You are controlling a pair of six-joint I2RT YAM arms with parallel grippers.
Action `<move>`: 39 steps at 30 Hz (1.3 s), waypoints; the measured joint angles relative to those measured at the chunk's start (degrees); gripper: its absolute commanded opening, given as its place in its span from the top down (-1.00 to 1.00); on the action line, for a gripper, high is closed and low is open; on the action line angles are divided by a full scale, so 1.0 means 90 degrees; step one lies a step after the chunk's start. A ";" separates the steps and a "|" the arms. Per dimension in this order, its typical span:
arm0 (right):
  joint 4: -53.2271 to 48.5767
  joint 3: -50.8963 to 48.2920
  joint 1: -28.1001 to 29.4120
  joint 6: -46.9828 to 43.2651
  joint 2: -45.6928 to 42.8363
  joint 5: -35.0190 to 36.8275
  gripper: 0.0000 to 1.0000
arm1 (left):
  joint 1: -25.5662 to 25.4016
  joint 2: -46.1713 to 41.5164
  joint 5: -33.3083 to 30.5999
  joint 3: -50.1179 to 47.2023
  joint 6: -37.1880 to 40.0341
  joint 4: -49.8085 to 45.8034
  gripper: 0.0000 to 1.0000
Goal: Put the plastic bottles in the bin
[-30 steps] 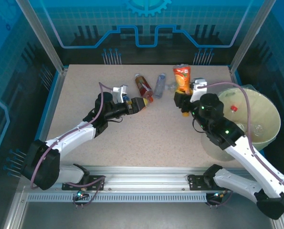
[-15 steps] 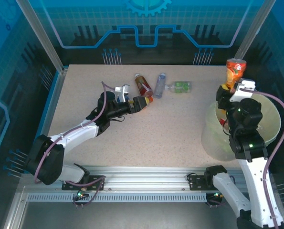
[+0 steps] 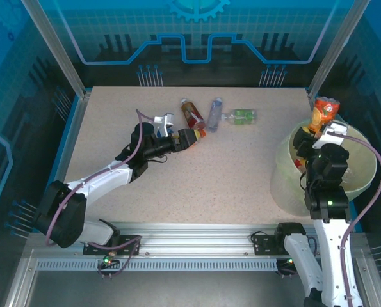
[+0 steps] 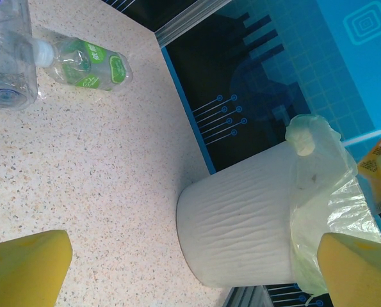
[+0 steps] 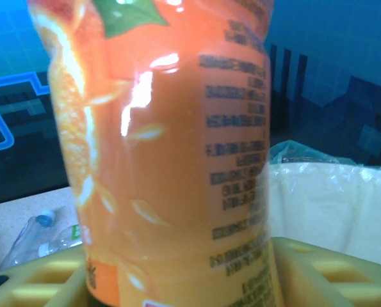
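Right gripper [image 3: 313, 126] is clamping the orange bottle [image 3: 323, 110] above the bin [image 3: 285, 182]; centre it over the opening before releasing. Left gripper [image 3: 193, 137] is hovering, fingers apart.

A speckled beige table [image 3: 228, 166] with a thin blue edging [image 3: 70, 137] stands inside a booth of translucent blue panels [image 3: 196, 32] printed with a pale grid, a gear shape [image 3: 196, 7] and circuit-like lines (much the same pattern shows on the side walls). Slanting aluminium posts [image 3: 54, 48] rise from the far corners of the table, and a slotted aluminium rail [image 3: 190, 263] runs along its near edge. The light is even and bright, with soft glare on the panels, while the lower back wall is dark.
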 measured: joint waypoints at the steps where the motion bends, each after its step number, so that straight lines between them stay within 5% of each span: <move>1: -0.0032 -0.0044 0.0000 0.0061 -0.0056 -0.0034 -0.72 | 0.0002 0.0000 -0.0007 0.0000 0.0000 -0.0005 -0.98; 9: -0.0583 0.0250 0.0000 0.0321 0.0085 -0.0160 -0.99 | 0.0000 0.0061 -0.0051 0.0000 0.0002 -0.0017 -0.98; 20: -0.0935 0.0447 0.0000 0.0641 0.0143 -0.0192 -0.99 | 0.0000 0.0070 -0.0238 0.0000 0.0005 -0.0163 -0.98; 32: -0.0605 0.0449 0.0092 0.0437 0.0143 -0.2603 -1.00 | 0.0002 0.0070 -0.1639 0.0160 0.0024 -0.1523 -0.98; 39: -0.0393 0.0503 0.1307 0.0100 0.0316 -0.3067 -0.99 | 0.0270 0.0070 -0.2730 0.0442 -0.0102 -0.2742 -0.98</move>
